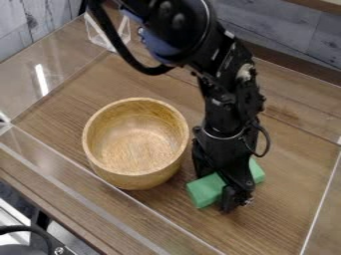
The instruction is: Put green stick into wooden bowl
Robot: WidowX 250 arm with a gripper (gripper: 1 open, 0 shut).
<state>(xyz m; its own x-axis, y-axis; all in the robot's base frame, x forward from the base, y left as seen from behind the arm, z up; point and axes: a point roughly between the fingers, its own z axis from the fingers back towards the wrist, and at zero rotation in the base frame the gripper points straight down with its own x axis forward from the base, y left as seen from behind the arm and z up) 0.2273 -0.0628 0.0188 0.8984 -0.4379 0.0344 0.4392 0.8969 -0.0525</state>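
— Starting from the left, what do you make out?

— Clear plastic wall [54, 70] along the left side, with glare on it. Then the wooden table [286, 149], brown with grain. The wooden bowl [136, 142] sits on it left of the middle, upright, round, pale tan, its hollow bare.

— And the green stick [209, 186]?

— Lying flat on the table just beside the bowl, on its right, near the front. It's outside the bowl; from here I can't tell whether it touches the rim.

— The arm?

— Black arm [200, 45] comes in from the top, bends, and drops straight down over the stick. The gripper [226, 187] points down and sits right at the stick, one black finger [237, 192] in front of it and the rest behind, so green shows on both sides of that finger.

— Has it got hold of it?

— I'd say no. The jaws stand spread wide, straddling the bar, not pinched on it, and the bar rests on the table.

— Anything further right?

— Only more table, and another clear plastic edge [320, 214] running down the right side.
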